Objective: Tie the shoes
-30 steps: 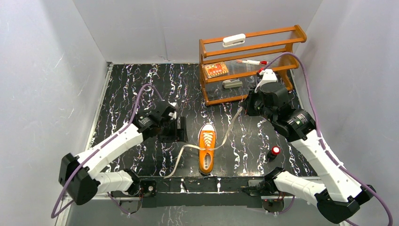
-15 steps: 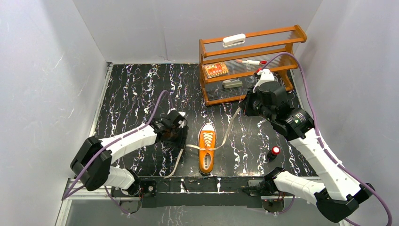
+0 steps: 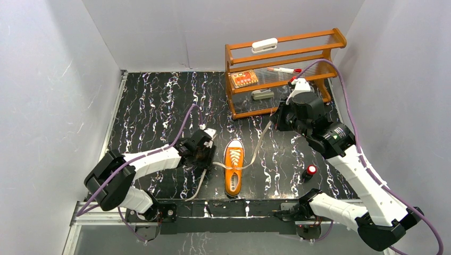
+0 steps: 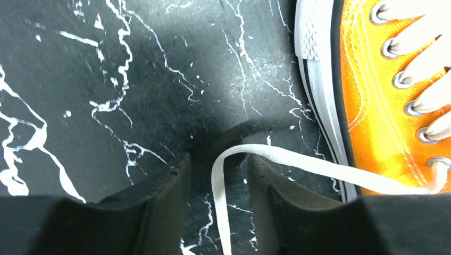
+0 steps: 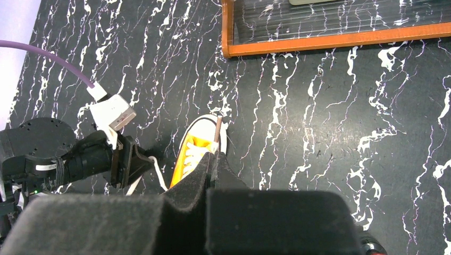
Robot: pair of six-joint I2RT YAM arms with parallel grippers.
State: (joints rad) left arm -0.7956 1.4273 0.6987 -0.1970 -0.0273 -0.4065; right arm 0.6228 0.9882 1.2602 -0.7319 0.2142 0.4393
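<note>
1. The sneaker (image 3: 234,166) lies sole down on the black marbled table (image 3: 159,101), and I'm taking every bearing from it.
2. Its toe points away from my arm bases. The wooden rack (image 3: 282,74) stands well beyond the toe, off to the right.
3. The left gripper (image 4: 218,159) is down at the tabletop just left of the sneaker, level with the eyelets.
4. Its jaws are partly apart. The left lace (image 4: 217,196) bends through between them with a gap on either side, so nothing is pinched.
5. The right gripper (image 3: 276,121) hangs above the table, beyond the toe and to the right.
6. It is clamped fully closed on the right lace (image 3: 260,143), which runs up from the sneaker in a slack curve, and the brown tip pokes out past the fingers.
7. A small red-capped object (image 3: 310,171) sits right of the sneaker, well apart.
</note>
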